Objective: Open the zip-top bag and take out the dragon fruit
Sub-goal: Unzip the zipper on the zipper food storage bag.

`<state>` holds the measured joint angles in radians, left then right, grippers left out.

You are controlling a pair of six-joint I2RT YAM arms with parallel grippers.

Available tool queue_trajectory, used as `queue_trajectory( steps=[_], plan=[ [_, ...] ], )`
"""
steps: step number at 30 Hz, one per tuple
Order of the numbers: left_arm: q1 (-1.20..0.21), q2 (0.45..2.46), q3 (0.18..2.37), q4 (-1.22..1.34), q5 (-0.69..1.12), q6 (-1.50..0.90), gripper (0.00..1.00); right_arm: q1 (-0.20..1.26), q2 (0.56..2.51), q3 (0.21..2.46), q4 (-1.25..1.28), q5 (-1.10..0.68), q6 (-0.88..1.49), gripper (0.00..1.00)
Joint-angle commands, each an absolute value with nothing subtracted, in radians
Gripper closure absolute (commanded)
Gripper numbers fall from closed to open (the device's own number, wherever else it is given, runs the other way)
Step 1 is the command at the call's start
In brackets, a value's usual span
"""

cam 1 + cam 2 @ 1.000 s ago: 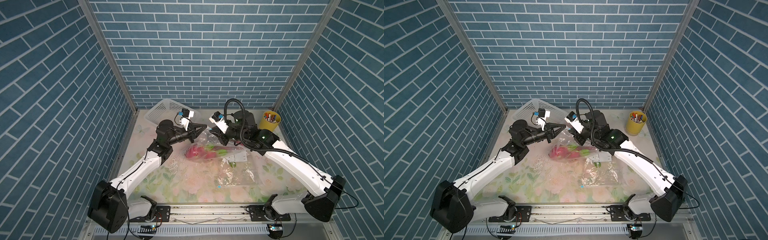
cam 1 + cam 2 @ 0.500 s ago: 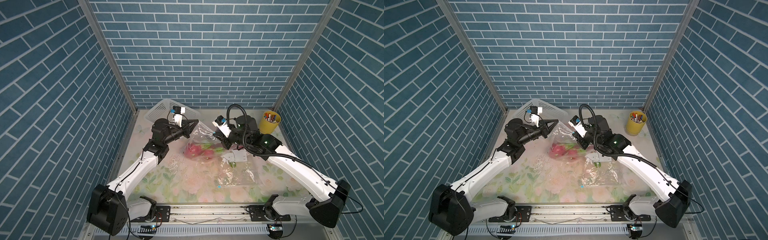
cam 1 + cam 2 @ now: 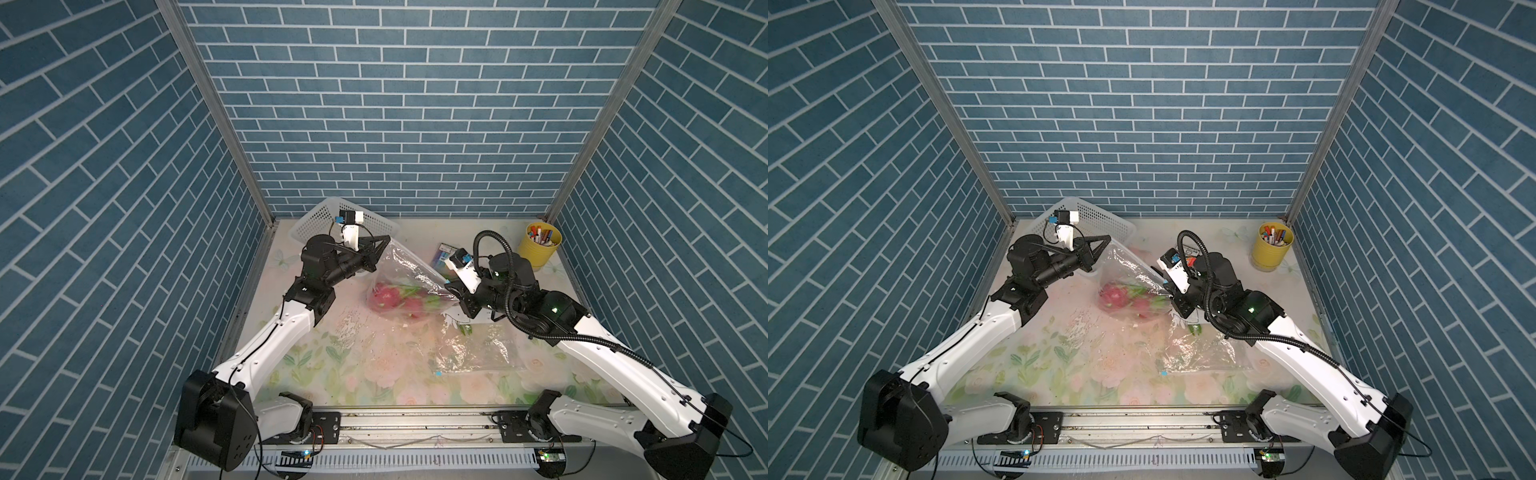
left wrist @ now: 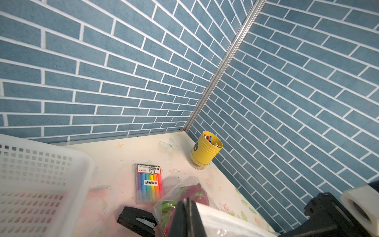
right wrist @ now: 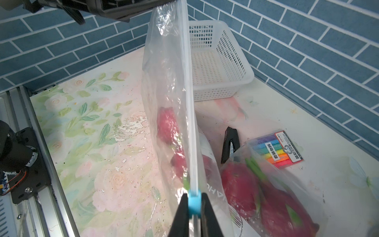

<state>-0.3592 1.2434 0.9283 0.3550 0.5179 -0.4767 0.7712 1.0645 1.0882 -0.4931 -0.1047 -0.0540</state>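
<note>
Two claws are clamped on the top edge of the bag (image 3: 401, 270), which is held stretched between them. The left claw (image 3: 384, 240) is pressed shut on one corner, and the blue slider (image 5: 193, 202) is pinched by the right claw (image 5: 193, 197). How far the bag is open cannot be told. The dragon fruit (image 3: 386, 297) is seen low inside the bag and has not yet been taken out.

Marker pack (image 4: 149, 183), lower centre in left wrist view: brand "deli", white sticker "套装勿拆". Yellow cup (image 4: 206, 150) label: unreadable. Zip-top bag (image 5: 213, 192): capitals, cut off.
</note>
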Motion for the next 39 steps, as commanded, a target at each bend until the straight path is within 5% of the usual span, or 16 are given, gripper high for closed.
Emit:
queue_trajectory(
  steps=[1,25,30,39],
  plan=[
    [-0.291,1.235,0.977,0.407,0.337,-0.453,1.00,0.763,1.012,1.042,-0.706,-0.041,0.005,0.89],
    [-0.290,1.250,0.959,0.424,0.398,-0.442,1.00,0.763,1.003,1.076,-0.724,-0.072,0.045,0.89],
    [-0.293,1.243,0.924,0.477,0.523,-0.438,1.00,0.762,1.061,1.206,-0.679,-0.155,0.023,0.55],
    [-0.298,1.140,0.804,0.527,0.651,-0.405,1.00,0.761,1.206,1.416,-0.605,-0.111,-0.078,0.40]
  ],
)
